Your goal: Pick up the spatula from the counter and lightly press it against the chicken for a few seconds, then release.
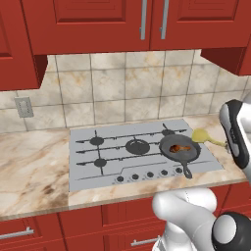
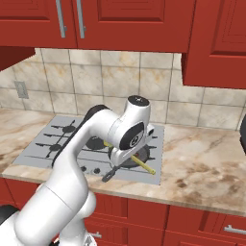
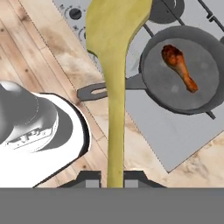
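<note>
The spatula (image 3: 116,65) is gripped at its handle end by the pincer (image 3: 114,177), which is closed on it, and its long axis is directed past the pan (image 3: 162,85), so the chicken (image 3: 178,65), resting in this pan near the front edge of the surface (image 1: 39,166), is found beside the blade, not below it.

Yellow spatula (image 3: 114,65) clamped in gripper (image 3: 113,179), chicken drumstick (image 3: 178,66) in dark pan (image 3: 162,86) — apart from the blade

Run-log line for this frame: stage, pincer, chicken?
stage: spatula grasped, press not begun | pincer: shut on spatula handle | chicken drumstick: lying in skillet, blade not touching it
</note>
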Tool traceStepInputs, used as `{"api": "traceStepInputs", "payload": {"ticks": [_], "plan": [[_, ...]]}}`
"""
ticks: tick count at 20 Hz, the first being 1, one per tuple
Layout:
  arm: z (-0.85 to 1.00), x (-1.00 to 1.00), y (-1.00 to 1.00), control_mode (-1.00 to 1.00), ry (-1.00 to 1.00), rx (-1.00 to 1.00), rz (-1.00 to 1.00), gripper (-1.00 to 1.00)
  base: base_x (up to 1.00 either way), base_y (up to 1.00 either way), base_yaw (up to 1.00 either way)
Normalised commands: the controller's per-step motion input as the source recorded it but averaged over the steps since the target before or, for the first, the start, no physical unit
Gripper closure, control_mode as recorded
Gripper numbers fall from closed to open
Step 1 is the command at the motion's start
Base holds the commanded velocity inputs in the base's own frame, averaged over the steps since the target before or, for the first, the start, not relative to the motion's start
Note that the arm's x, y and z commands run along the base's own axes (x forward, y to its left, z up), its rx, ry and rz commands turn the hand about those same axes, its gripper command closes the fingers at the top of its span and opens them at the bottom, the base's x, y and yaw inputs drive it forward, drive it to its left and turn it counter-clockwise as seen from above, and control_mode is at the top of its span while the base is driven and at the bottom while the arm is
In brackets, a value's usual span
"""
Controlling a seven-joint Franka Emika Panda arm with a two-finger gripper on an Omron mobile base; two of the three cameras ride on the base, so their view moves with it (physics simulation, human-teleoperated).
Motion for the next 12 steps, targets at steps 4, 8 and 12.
{"api": "traceStepInputs", "payload": {"ticks": [4,8,12], "plan": [[0.0,0.18,0.03,-1.0,-0.01,0.0,0.06,1.0,0.0,0.0,0.0],[0.0,0.17,0.0,-1.0,-0.05,0.0,0.04,1.0,0.0,0.0,0.0],[-0.03,0.23,0.0,-1.0,-0.03,0.0,0.02,1.0,0.0,0.0,0.0]]}}
